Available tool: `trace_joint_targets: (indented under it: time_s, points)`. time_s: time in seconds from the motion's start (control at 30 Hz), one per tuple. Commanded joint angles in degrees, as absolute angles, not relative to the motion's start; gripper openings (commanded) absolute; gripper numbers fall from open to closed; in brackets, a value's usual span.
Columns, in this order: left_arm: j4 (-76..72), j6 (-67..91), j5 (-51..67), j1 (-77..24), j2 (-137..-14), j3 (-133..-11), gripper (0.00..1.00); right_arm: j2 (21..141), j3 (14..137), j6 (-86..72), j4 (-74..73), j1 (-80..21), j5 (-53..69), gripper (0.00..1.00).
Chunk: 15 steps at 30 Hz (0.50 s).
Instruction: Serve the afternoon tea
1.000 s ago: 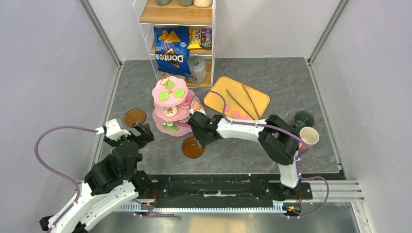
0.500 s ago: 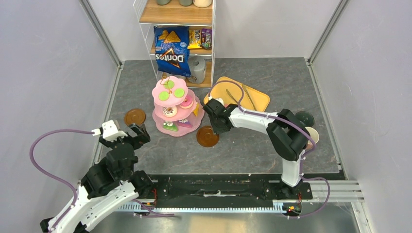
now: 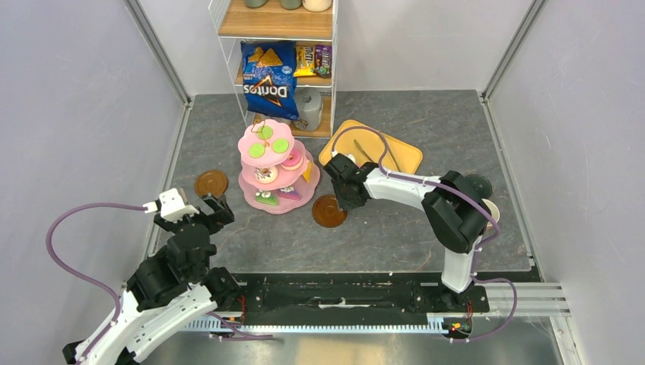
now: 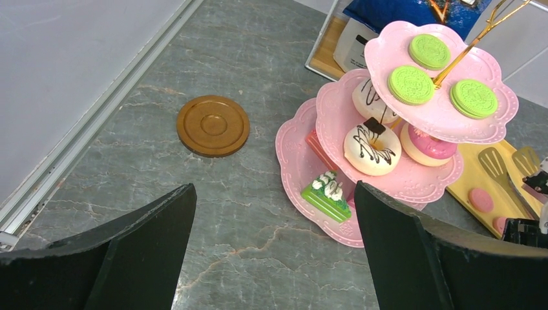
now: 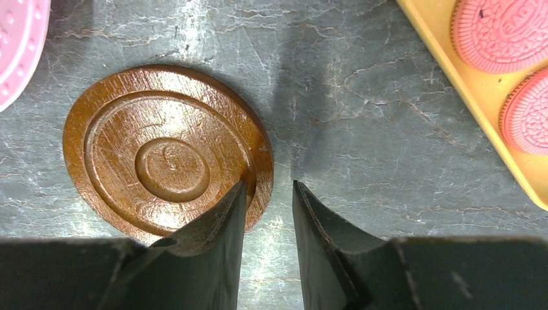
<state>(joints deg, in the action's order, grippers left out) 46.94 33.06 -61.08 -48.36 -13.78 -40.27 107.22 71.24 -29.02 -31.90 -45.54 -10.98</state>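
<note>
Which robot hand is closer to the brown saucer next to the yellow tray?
Right. The right gripper sits at that saucer, one finger over its rim. The left gripper is far off, beyond the pink stand, near the other saucer.

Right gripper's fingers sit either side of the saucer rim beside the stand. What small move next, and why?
Probably close the right gripper a little more, then open it: the saucer lies flat on the table, apart from the pink stand and the yellow tray, a fair serving spot.

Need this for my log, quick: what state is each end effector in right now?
Left end effector: open wide, holding nothing.
Right end effector: jaws astride the brown saucer rim; grip cannot be told.
</note>
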Motion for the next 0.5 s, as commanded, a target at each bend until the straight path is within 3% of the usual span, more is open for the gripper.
trace_joint_targets:
  time_s: [0.0,0.2,0.47]
  points:
    - [47.1,33.07,-63.74,-48.34,-14.15,-41.52,0.98,108.87,70.16,-29.01,-31.21,-43.97,-11.31,0.39]
    - [47.12,33.15,-63.78,-48.34,-13.89,-41.5,0.97,109.16,69.35,-29.42,-30.03,-40.74,-11.47,0.29]
    - [47.27,33.23,-63.77,-48.34,-13.71,-41.53,0.97,111.14,72.6,-29.6,-29.27,-39.04,-12.11,0.25]
